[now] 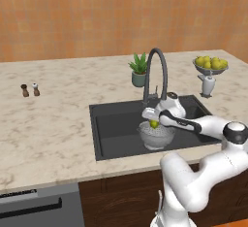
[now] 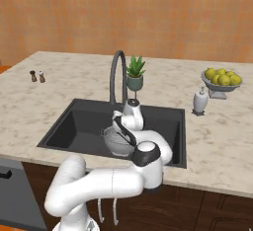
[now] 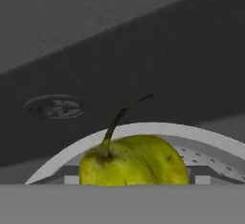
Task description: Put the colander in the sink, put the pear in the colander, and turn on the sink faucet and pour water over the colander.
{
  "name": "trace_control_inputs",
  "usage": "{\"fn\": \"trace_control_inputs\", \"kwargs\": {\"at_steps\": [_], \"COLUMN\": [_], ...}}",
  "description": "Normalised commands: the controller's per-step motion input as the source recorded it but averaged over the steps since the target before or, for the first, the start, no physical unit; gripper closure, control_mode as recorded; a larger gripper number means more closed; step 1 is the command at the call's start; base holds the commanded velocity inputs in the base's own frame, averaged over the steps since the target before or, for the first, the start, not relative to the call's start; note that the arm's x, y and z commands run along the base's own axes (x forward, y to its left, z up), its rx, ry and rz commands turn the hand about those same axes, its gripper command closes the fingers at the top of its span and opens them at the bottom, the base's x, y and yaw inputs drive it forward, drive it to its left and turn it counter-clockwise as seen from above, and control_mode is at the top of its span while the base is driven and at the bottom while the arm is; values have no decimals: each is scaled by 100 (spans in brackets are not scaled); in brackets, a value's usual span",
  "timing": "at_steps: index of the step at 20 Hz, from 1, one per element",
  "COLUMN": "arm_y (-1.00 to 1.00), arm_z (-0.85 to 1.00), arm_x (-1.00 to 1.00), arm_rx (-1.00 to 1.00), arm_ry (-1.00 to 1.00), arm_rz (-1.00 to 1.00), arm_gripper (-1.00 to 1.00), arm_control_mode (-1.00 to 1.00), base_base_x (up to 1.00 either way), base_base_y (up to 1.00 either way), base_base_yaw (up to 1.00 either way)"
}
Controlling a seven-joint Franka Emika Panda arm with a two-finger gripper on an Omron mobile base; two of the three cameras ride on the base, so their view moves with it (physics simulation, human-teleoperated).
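The grey pierced colander (image 1: 156,137) stands in the middle of the black sink (image 1: 116,124), also seen from the other side as colander (image 2: 117,145) in sink (image 2: 79,124). The yellow-green pear (image 1: 154,123) hangs just over the colander's rim, held at the tip of my gripper (image 1: 152,121), which is shut on it. In the hand view the pear (image 3: 134,161) with its brown stem sits close in front, the colander rim (image 3: 158,128) arcs behind it and the silver drain (image 3: 55,106) lies beyond. The dark gooseneck faucet (image 1: 157,71) rises behind my hand; no water runs.
A potted plant (image 1: 139,70) stands behind the faucet. A footed bowl of yellow fruits (image 1: 210,65) and a white soap dispenser (image 1: 208,84) sit on the counter at the right. Two small shakers (image 1: 30,90) stand far left. A dishwasher front (image 1: 38,206) is below the counter.
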Motion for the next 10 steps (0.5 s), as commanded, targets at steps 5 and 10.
{"fn": "trace_control_inputs", "kwargs": {"at_steps": [5, 10], "arm_y": [-1, 0], "arm_z": [34, 82], "arm_x": [-100, -70], "arm_rx": [0, -1], "arm_ry": [-25, -28], "arm_rz": [-4, -5], "arm_gripper": [-100, -100], "arm_control_mode": [-100, -100], "base_base_x": [0, 0], "base_base_y": [0, 0], "base_base_yaw": [0, 0]}}
